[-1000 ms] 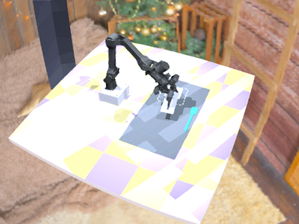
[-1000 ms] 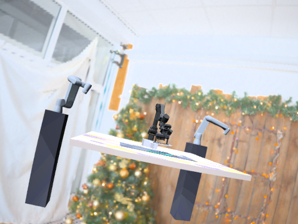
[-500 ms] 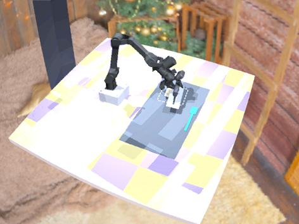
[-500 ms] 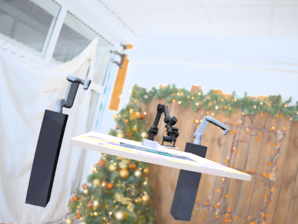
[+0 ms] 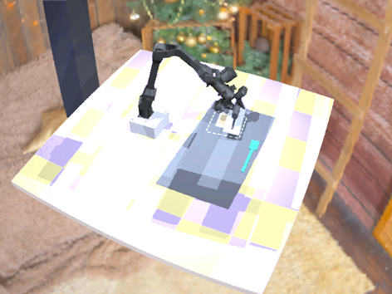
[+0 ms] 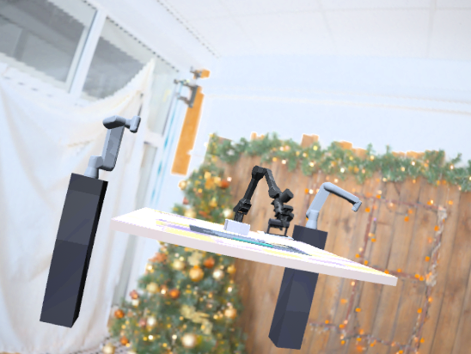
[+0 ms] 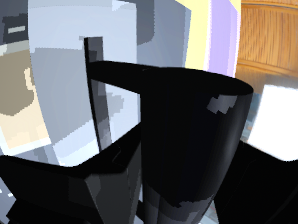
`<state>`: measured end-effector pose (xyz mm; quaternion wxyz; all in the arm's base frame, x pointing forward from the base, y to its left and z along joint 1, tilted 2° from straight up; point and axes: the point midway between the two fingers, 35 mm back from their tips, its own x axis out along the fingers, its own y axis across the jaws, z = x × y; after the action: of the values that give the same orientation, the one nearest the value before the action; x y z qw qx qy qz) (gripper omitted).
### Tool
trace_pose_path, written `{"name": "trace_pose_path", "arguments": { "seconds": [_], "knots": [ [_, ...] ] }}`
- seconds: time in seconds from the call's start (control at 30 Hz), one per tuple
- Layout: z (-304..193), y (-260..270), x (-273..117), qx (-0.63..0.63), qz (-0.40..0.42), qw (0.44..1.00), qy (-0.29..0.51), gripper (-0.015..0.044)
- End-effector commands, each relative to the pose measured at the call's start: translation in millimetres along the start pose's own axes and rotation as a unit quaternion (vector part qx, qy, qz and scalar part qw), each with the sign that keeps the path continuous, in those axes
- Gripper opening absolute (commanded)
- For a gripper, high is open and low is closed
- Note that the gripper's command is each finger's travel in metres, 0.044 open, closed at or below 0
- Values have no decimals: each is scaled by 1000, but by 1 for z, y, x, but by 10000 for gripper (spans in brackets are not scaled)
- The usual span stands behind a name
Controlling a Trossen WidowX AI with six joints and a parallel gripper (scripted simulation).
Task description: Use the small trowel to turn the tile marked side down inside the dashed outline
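My gripper (image 5: pixel 235 114) (image 6: pixel 277 232) is shut on the trowel (image 7: pixel 195 120), whose thick round black handle stands between the fingers; a thin neck leads to a dark strip on its wide, pale flat blade. The gripper is low over the dashed outline (image 5: pixel 208 131) on the grey-blue mat (image 5: pixel 224 199). The tile, a beige piece with a brown mark on top, lies beside the blade, at least partly inside the outline. Glare and the gripper hide its edges; I cannot tell whether the blade touches it.
A cyan flat-headed tool (image 5: pixel 253 145) lies on the mat beside the outline, toward the mat's long edge. The arm's pale base block (image 5: pixel 150 127) (image 6: pixel 237 227) stands on the patterned table. Two grey arms (image 6: pixel 113 148) (image 6: pixel 320 202) on dark pedestals stand around the table.
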<state>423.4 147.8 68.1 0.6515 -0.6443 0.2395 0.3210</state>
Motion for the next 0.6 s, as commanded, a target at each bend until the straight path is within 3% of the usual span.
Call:
{"name": "trace_pose_path", "arguments": {
  "seconds": [0.0,0.57],
  "knots": [
    [19,-6,0,3,-11,1000,3,0],
    [100,5,2,7,-24,1000,11,0]
  ]
}}
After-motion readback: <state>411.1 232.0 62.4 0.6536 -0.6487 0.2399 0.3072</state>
